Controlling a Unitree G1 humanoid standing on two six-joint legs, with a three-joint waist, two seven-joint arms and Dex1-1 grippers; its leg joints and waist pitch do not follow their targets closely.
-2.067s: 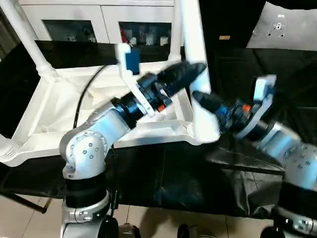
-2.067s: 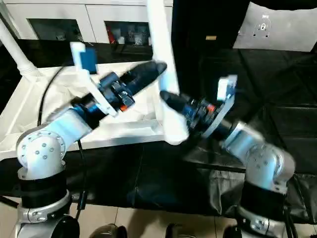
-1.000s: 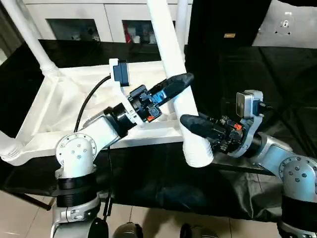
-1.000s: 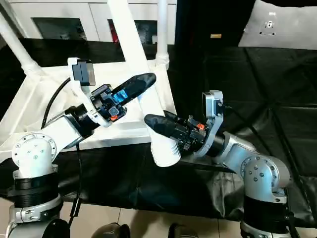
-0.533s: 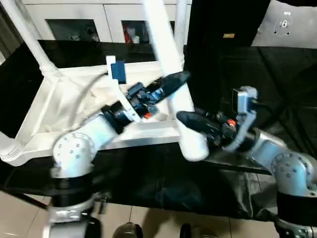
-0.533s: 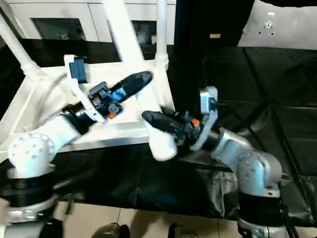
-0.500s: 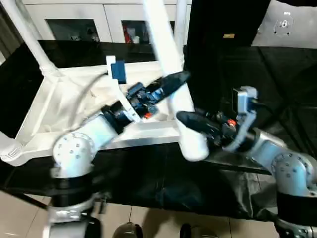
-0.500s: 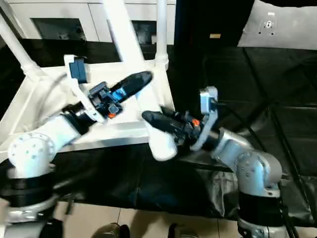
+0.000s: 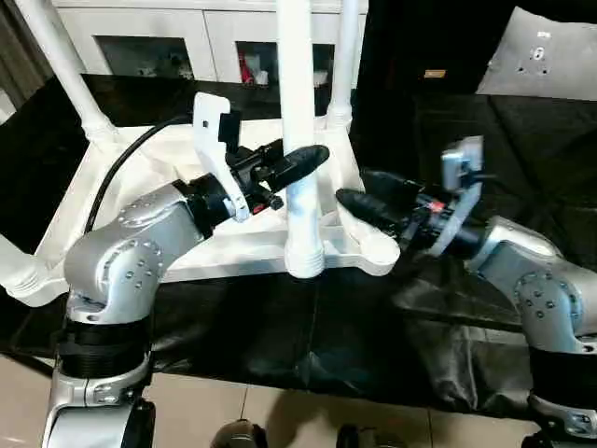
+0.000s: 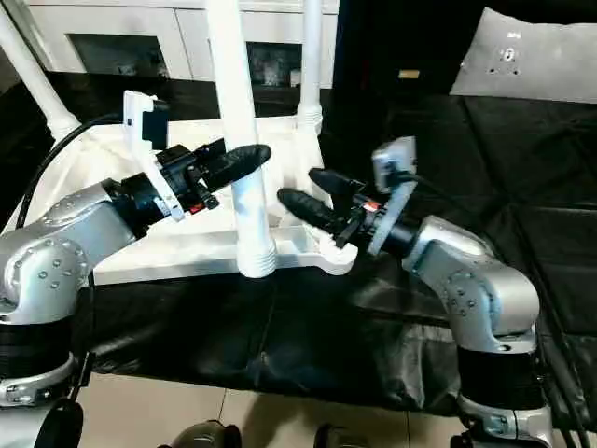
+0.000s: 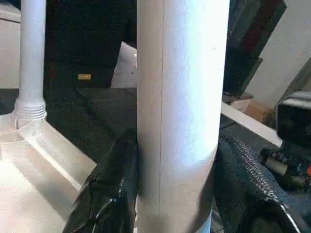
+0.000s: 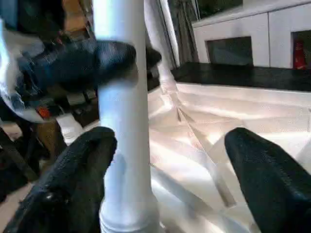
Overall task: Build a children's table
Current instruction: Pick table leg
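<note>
Assembly near its end. The tabletop point(image 9: 187, 187) lies upside down on a black-covered bench point(image 9: 308, 317). Three legs point(image 9: 347, 56) stand in corner sockets. The left gripper point(image 9: 297, 161) clamps the fourth leg point(image 9: 298, 140) upright, its threaded end hanging beside the near corner socket point(image 9: 368, 247), not yet seated. The right gripper point(image 10: 312, 191) stands spread wide, empty, by that corner. Remaining, by judgement: seating this leg.
</note>
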